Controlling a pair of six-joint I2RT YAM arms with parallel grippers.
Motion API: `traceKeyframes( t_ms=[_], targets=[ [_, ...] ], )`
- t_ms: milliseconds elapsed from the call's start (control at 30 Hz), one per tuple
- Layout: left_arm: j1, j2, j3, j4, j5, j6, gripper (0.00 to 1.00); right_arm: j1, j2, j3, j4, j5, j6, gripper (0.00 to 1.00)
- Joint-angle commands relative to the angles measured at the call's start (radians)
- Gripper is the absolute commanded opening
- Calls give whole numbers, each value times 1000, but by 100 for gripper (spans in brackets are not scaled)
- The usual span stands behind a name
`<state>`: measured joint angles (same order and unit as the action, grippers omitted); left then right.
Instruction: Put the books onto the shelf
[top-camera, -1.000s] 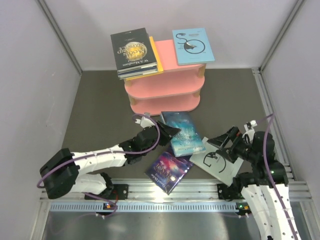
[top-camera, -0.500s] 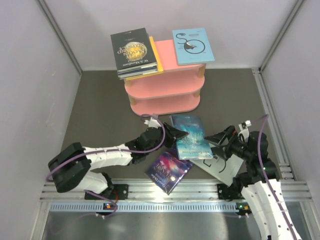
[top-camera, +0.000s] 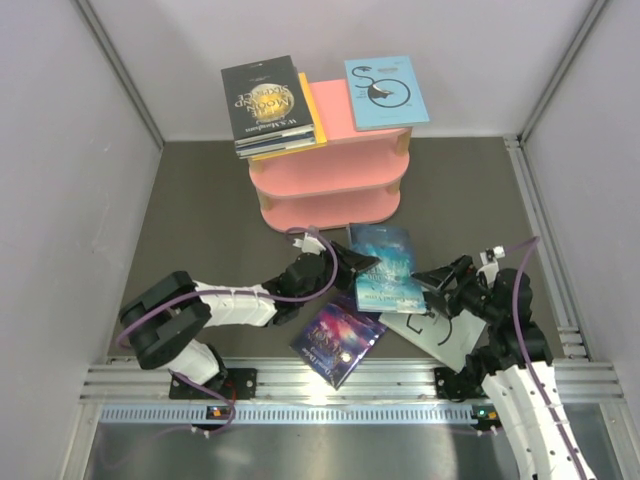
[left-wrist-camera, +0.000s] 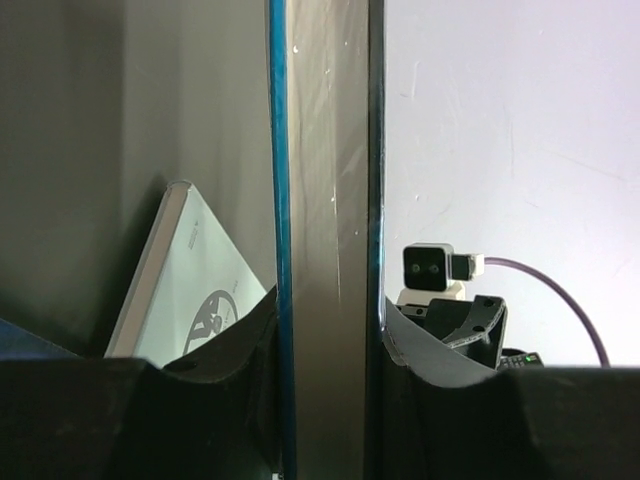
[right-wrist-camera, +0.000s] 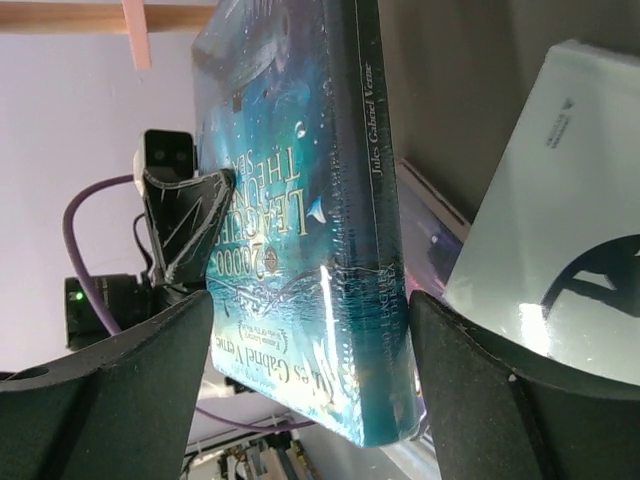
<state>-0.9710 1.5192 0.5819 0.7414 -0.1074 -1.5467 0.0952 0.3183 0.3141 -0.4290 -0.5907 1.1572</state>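
The dark table (top-camera: 200, 220) is filling the middle of the overhead view. The pink shelf (top-camera: 330, 172) is standing at upper centre. On its top board a black book (top-camera: 262, 95) is lying at the left on a small stack, with a yellow book (top-camera: 316, 112) peeking out along that stack's right side. A light blue book (top-camera: 386, 92) is lying at the right and overhanging the far edge. The two lower boards are showing bare pink.

Just below the shelf, at the frame's centre, the teal book (top-camera: 392, 262) is being held by the left gripper (top-camera: 358, 266). The gripper's jaws are clamping the book's left edge. In the left wrist view that edge (left-wrist-camera: 325, 200) is running upright between the two fingers.

The right gripper (top-camera: 432, 283) is sitting at the teal book's lower right corner. Its jaws are standing wide apart and straddling the book (right-wrist-camera: 290, 200), with room to spare around the spine.

The white book (top-camera: 440, 328) is lying flat on the table under the right gripper, at lower right. The purple book (top-camera: 338, 342) is lying at lower centre, tilted, close below the teal one.
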Motion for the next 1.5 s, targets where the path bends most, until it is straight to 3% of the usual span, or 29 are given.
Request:
traceKeyframes(
  t_ms=[0,100,267,367,500,567,600,667,733,800,833,900,933,967,1067,1100,1200,1300,1467],
  targets=[
    [-26,-34,105,391,61,-104,0,18,-18,3,90,-138,55,78],
    [-25,-57,104,354,54,-90,0,18,-13,20,35,-112,19,84],
    [-17,-79,81,360,43,-92,0,18,-5,22,16,-106,10,85],
    [-17,-71,79,360,46,-93,0,18,-27,10,61,-113,58,73],
    [-18,-39,72,426,48,-121,0,18,-73,-36,218,-126,180,47],
    [-18,-19,76,446,49,-125,0,18,-74,-47,277,-147,246,40],
    [-20,-14,79,447,49,-124,0,18,-68,-55,324,-156,263,29],
    [-20,-7,99,437,55,-115,0,18,-53,-49,352,-182,288,19],
    [-20,-4,116,397,75,-95,0,17,-45,-14,363,-192,286,1],
    [-20,-7,142,354,103,-57,2,20,-36,45,340,-187,273,0],
    [-18,-20,157,286,103,-38,7,18,-24,71,322,-178,239,0],
    [-18,-50,170,184,141,22,35,17,4,163,256,-169,185,0],
    [-18,-92,177,102,137,34,42,17,42,195,224,-155,124,0],
    [-18,-120,174,-25,121,55,58,17,60,262,198,-146,90,0],
    [-11,-237,141,-190,52,112,77,17,132,368,133,-110,0,0],
    [-6,-267,138,-238,45,129,88,17,151,394,130,-107,-11,0],
    [11,-381,157,-467,-3,210,99,15,246,505,127,-106,-62,0],
    [12,-491,162,-664,-64,281,99,14,318,669,72,-97,-118,0],
    [12,-726,43,-856,-196,332,99,12,447,1012,4,-119,-160,0]
  ],
)
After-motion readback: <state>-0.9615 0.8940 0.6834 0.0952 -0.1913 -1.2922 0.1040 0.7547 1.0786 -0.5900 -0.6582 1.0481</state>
